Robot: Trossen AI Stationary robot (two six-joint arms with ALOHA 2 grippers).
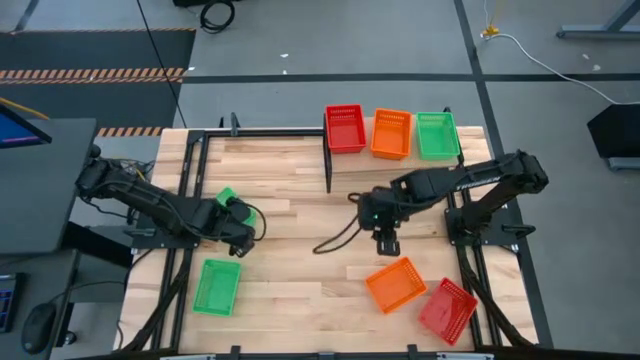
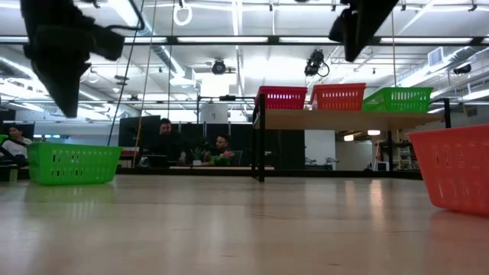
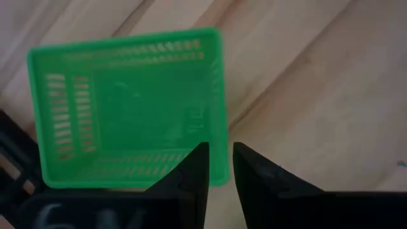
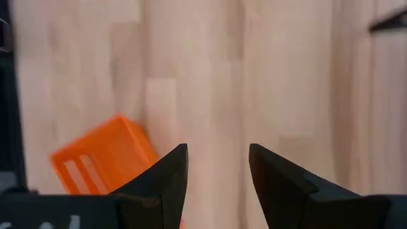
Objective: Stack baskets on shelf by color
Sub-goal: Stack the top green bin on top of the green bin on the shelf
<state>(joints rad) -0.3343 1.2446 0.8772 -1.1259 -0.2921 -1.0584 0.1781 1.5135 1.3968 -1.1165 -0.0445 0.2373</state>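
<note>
On the shelf (image 1: 400,150) at the desk's (image 1: 300,180) far edge, toward the far right corner: red basket (image 1: 345,129), orange basket (image 1: 391,133) and green basket (image 1: 437,135) side by side in one row, each a single basket as far as can be told. Near the desk's left near corner, flat on the wood: a second green basket (image 1: 217,286). Near the right near corner: a loose orange basket (image 1: 396,284) just beside a loose red basket (image 1: 447,310), both skewed to the desk's edges. Small green piece (image 1: 225,197) showing beside the left arm, too hidden to identify.

Left end effector (image 1: 240,246) hovering above the desk just beyond that green basket's far edge, fingers (image 3: 191,175) nearly closed with a narrow gap, grasping nothing. Right end effector (image 1: 387,243) raised over the desk's middle right, above and just beyond the loose orange basket, fingers (image 4: 166,172) spread, released and empty.

People seated in the room behind the desk.
</note>
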